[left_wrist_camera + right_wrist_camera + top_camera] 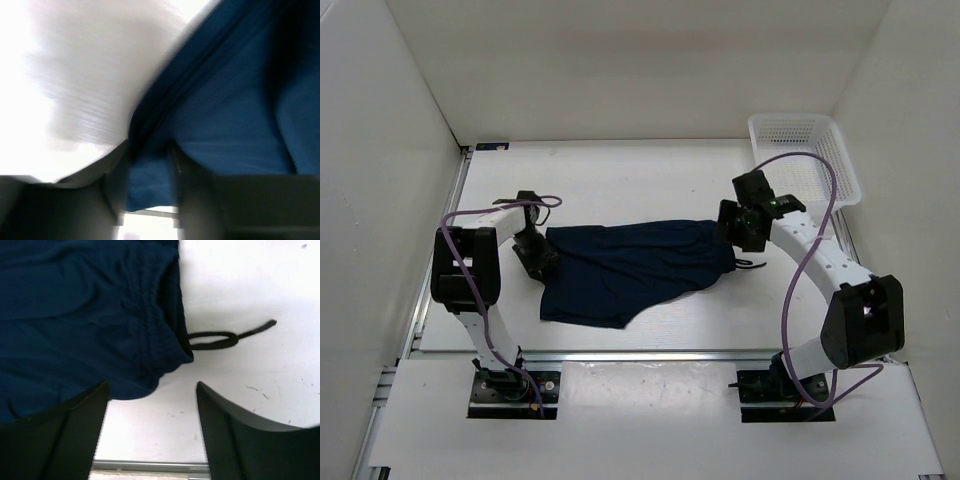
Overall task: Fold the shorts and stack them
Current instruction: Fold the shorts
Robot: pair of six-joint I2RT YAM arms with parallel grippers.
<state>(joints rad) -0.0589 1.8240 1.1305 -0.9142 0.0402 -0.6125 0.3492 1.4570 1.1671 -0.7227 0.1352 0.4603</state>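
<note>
On the counter point(620, 180), the shorts point(630, 265) are laid lengthwise, left to right, between the two claws, with cloth seen inside the left claw point(538, 260) though its grip cannot be told, and the waistband point(150, 325) found just beyond the empty, wide-spread right claw point(152, 385).

Matt, soft navy cloth shorts point(640, 265)

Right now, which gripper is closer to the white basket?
The right. The right gripper hangs by the shorts' waistband, near the basket; the left gripper is at the shorts' far end.
</note>
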